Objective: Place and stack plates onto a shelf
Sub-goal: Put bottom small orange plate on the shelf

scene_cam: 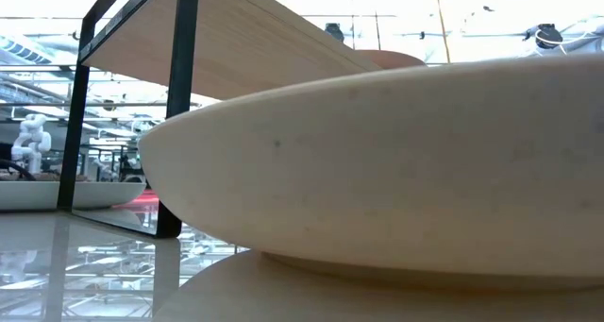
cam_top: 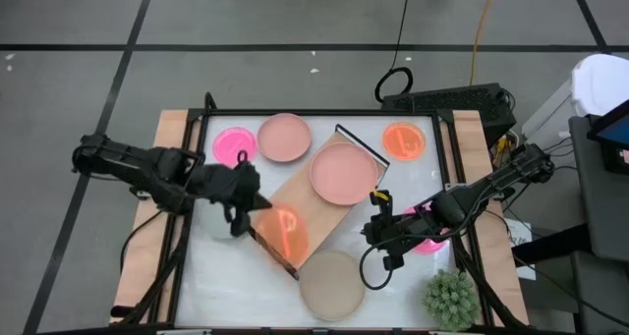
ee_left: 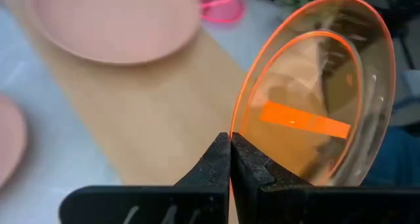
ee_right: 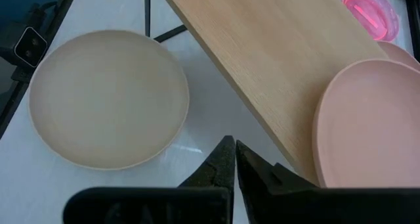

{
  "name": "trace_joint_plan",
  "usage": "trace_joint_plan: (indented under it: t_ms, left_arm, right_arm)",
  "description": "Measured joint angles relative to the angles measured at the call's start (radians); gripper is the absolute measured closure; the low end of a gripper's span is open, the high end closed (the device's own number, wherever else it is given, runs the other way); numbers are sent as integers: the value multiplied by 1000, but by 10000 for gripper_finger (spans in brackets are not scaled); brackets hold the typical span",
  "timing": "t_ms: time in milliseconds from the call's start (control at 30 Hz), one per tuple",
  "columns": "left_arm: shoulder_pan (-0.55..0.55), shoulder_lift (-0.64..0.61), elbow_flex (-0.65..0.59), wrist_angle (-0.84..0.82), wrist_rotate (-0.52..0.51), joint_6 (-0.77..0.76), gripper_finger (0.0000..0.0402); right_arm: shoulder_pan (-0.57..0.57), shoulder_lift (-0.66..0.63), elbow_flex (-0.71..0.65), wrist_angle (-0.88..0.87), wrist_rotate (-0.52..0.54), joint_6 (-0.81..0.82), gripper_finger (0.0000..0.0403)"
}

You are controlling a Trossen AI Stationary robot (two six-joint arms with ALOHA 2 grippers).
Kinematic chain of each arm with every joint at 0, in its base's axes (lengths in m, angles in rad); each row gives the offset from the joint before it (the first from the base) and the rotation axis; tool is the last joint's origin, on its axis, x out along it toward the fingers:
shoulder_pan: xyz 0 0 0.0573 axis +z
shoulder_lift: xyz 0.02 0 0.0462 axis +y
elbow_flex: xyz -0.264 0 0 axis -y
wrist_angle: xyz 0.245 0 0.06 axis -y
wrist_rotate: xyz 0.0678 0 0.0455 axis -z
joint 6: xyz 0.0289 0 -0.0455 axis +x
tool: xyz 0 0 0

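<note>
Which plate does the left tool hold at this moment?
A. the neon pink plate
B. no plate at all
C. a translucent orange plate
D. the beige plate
C: in the left wrist view, the left tool is shut on the rim of the translucent orange plate, which is tilted above the shelf; the beige plate lies on the table.

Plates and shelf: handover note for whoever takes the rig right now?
Left gripper: shut on the orange plate, held over the shelf, near its end.
Right gripper: shut, empty, over the table beside the shelf, near the beige plate.
Done: one large pink plate is on the shelf.
Left: set down the held orange plate, then shelve and stack the beige plate, second large pink plate, neon pink plate, other orange plate, and the pink plate under the right arm.
</note>
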Motion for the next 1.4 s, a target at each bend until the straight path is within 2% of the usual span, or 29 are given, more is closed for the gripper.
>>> trace_joint_plan:
  t_ms: [167,533,667,1033,1400]
  left_arm:
    - [89,12,0,-8,-1,-2,401]
    - [180,107,-2,-78,38,-2,401]
    - [210,134,-2,-73,106,1,401]
    - [264,162,-2,-95,144,-2,401]
    - [266,189,-3,-123,164,-2,389]
  right_arm:
    - [0,0,0,-14,0,4,403]
    - [0,0,0,-29,-1,7,403]
    - [0,0,0,-29,-1,8,403]
    - [0,0,0,-29,-1,8,403]
    - [0,0,0,-30,-1,10,403]
